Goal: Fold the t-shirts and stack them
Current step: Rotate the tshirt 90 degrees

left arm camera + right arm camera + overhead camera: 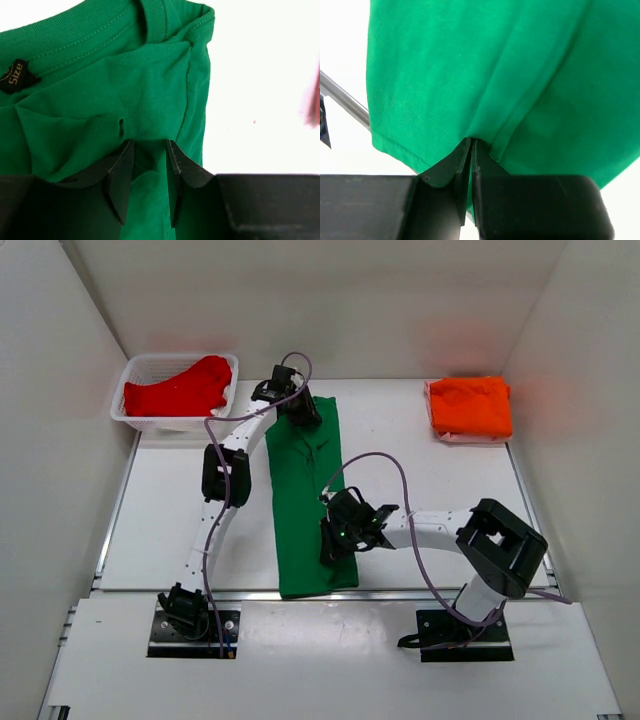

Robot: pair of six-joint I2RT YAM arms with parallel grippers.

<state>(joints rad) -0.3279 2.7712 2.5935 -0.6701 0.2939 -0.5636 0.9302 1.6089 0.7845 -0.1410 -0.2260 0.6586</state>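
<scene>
The green t-shirt point(305, 490) lies on the table as a long narrow strip running front to back. At its far collar end my left gripper point(300, 410) is part open around a thick bunched fold of the green t-shirt point(110, 80); cloth fills the gap of the left gripper point(150, 145), just below the collar point(155, 20) and a black size label point(17, 75). My right gripper point(333, 540) pinches the middle of the strip's width near the front. In its wrist view the right gripper point(471, 140) has its jaws almost together on a thin layer of the green t-shirt point(470, 65), which puckers at the tips.
A folded orange t-shirt point(470, 405) lies at the back right. The red t-shirt point(185, 388) sits crumpled in a white mesh basket point(135, 418) at the back left. White walls close in both sides and the back. A metal rail point(345, 102) marks the table's front edge.
</scene>
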